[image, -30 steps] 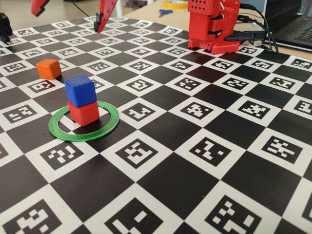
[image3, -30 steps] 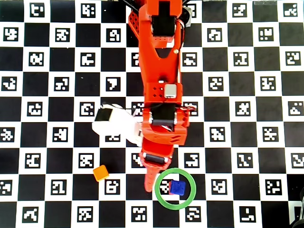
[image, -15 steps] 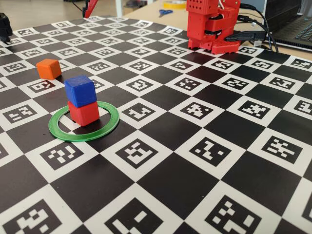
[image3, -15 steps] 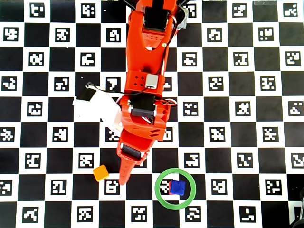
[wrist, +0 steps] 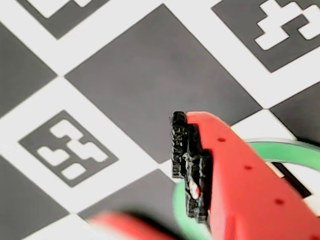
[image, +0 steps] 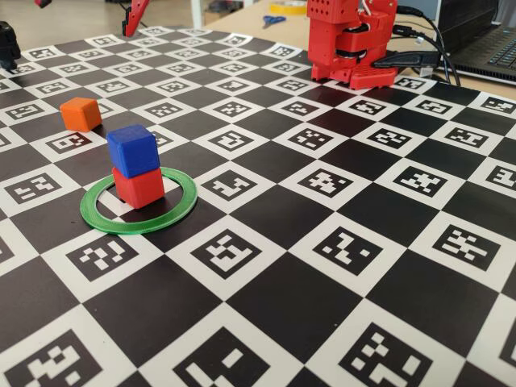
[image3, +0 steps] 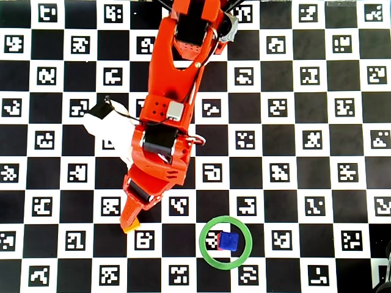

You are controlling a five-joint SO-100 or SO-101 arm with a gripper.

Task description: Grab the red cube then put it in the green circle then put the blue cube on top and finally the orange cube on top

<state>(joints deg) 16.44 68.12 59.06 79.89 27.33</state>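
Overhead view shows the blue cube (image3: 229, 241) stacked on the red cube (image3: 219, 242) inside the ring (image3: 207, 255), while the gripper (image3: 130, 223), jaws apart, hangs over the orange cube (image3: 130, 229) at left, apparently lining up a grasp.

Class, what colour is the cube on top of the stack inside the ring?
Blue; clearest in the fixed view.

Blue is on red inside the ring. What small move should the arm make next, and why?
Probably lower the gripper straight down around the orange cube. In the overhead view its tip sits over that cube, which lies alone on the board, apart from the green circle where the blue cube tops the red cube.
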